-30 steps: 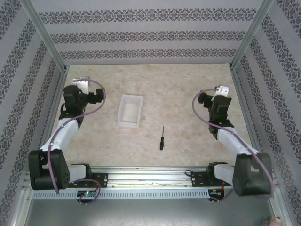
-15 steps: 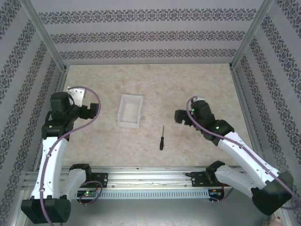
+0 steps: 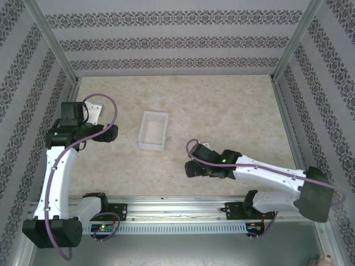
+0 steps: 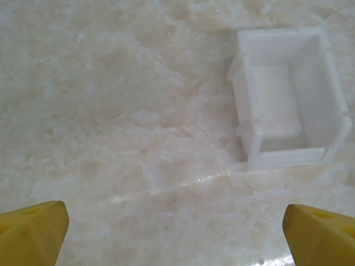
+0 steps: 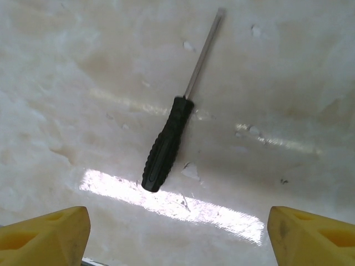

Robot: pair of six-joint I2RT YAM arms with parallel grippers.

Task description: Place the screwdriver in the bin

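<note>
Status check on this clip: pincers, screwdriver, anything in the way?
Left pincer open, facing the bin. Right pincer open over the screwdriver, flat on table, ungrasped. Nothing blocking.

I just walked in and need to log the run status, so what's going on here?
The right pincer hovers open over the screwdriver, which lies flat on the table; nothing is gripped yet. The white bin sits empty, further back and to the left. The left pincer is open too, near the bin and touching nothing.
</note>
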